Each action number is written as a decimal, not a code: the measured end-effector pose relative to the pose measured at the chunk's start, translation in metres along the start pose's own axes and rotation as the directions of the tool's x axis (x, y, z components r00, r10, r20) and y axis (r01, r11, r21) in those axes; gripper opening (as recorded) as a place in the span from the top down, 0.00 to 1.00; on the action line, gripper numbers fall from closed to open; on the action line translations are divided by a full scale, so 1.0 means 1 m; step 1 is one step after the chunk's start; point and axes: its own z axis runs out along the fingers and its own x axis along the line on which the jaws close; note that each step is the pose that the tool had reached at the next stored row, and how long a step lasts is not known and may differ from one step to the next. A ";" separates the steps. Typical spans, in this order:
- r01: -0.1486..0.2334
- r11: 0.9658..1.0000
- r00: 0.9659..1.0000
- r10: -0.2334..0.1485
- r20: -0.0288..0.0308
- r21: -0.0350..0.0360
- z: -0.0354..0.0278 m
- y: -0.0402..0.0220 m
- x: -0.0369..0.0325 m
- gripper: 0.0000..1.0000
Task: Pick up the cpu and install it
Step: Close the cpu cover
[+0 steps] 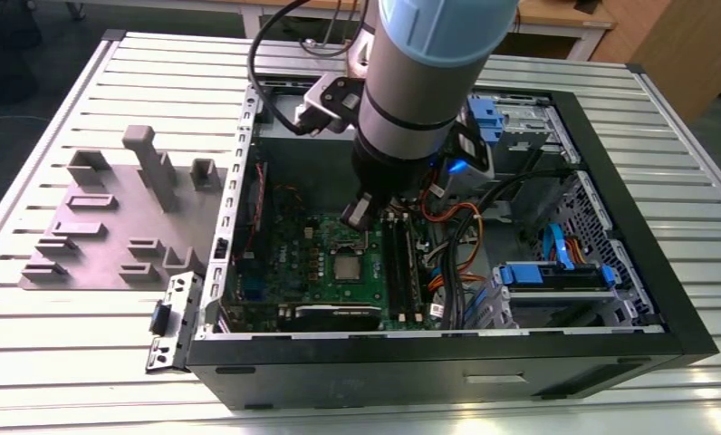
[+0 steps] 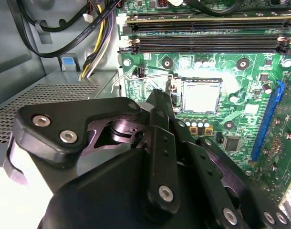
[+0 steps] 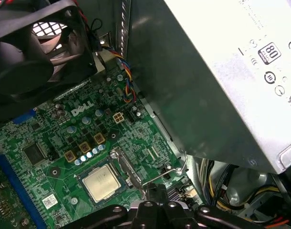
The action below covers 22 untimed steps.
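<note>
The cpu point(image 1: 346, 265) is a small silver-topped square lying flat in its socket on the green motherboard point(image 1: 294, 258) inside the open computer case. Both wrist views show its bare metal top point(image 2: 201, 97) point(image 3: 101, 182). My gripper point(image 1: 358, 216) hangs just above the board, beside the socket and apart from the chip. Its black fingers meet in a single tip point(image 2: 159, 98) point(image 3: 152, 191) with nothing between them, so it is shut and holds nothing. A thin wire lever point(image 2: 136, 78) point(image 3: 167, 175) juts out next to the socket, close to the fingertip.
Memory slots point(image 2: 207, 33) run alongside the socket. A black fan point(image 3: 36, 47) and the big grey power supply box point(image 3: 222, 81) rise over the board. Cable bundles point(image 1: 457, 236) and blue drive brackets point(image 1: 554, 272) fill the case's other side. A grey fixture block point(image 1: 119, 217) stands on the slatted table.
</note>
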 end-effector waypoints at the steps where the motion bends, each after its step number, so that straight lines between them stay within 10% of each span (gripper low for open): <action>1: 0.000 1.000 1.000 0.000 0.000 0.000 -0.0001 -0.0003 0.0005 0.90; 22: 0.000 1.000 1.000 0.000 0.000 0.000 -0.0020 -0.0056 0.0085 0.90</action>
